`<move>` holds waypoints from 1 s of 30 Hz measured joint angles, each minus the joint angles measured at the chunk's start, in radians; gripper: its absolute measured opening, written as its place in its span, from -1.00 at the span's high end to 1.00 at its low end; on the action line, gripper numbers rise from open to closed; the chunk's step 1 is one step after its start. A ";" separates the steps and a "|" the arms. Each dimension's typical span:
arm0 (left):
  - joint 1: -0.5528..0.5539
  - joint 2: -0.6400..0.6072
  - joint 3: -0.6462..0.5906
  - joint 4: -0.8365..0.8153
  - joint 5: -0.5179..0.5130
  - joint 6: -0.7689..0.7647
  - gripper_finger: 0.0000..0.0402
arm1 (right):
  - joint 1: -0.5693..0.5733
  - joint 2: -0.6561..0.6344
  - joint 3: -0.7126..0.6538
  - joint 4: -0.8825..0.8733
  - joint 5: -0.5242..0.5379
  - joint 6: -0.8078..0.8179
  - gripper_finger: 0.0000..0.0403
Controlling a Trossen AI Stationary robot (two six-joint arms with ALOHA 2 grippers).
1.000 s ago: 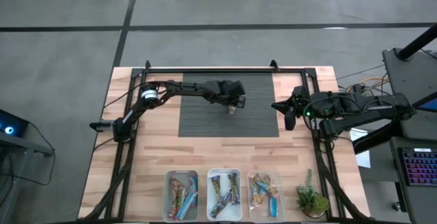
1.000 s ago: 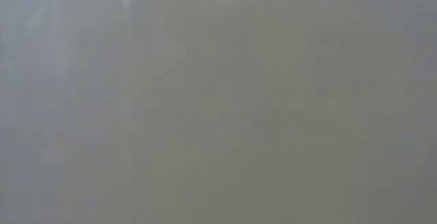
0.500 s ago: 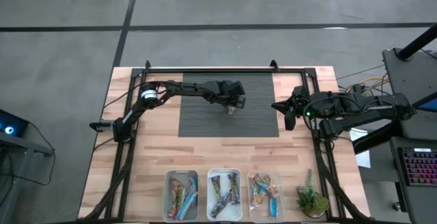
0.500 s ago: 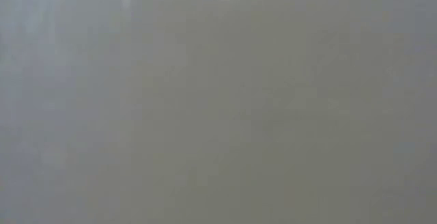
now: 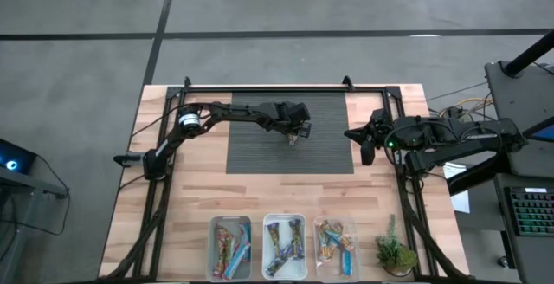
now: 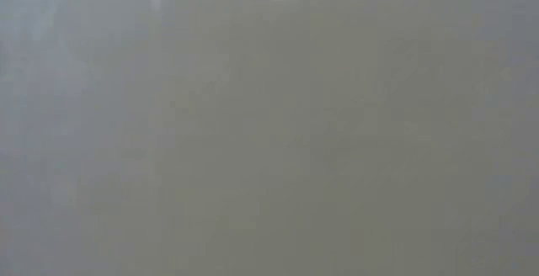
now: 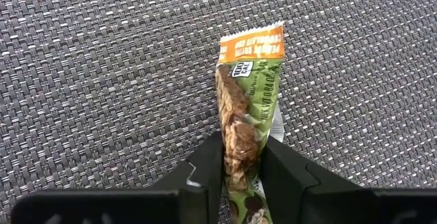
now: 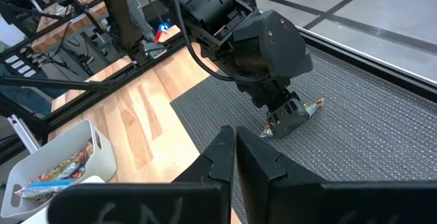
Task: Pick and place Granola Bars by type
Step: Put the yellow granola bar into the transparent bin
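overhead high view, close wrist views

Left claw [image 7: 240, 166] clamped, right claw [image 8: 234, 157] closed.

Light wooden plank table [image 5: 182, 197] standing on a grey concrete floor [image 5: 277, 7] crossed by dark seams. A dark grey woven rectangular mat [image 5: 260, 150] lies at the middle of the table's far half, touching the black metal frame rail [image 5: 277, 87] along the far edge; its weave shows close up in the left wrist view [image 7: 102, 80]. Three rectangular plastic bins [image 5: 284, 246] stand side by side at the near edge, centre. A small green potted plant [image 5: 395, 253] sits near the near right corner. Beyond the right edge, a keyboard with lit keys [image 5: 530, 219].
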 joint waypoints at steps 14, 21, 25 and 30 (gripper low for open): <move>0.000 0.000 0.000 0.000 0.002 0.006 0.65 | 0.000 0.000 0.000 0.000 0.000 0.000 0.96; 0.000 -0.002 0.003 -0.001 0.016 0.006 0.71 | 0.000 0.000 0.000 0.000 0.000 0.000 0.96; -0.002 -0.002 0.013 -0.002 0.019 0.006 0.71 | 0.000 0.000 0.000 0.000 0.000 0.000 0.96; -0.001 -0.002 0.016 -0.002 0.020 0.011 0.72 | 0.000 0.000 0.000 0.000 0.000 0.000 0.96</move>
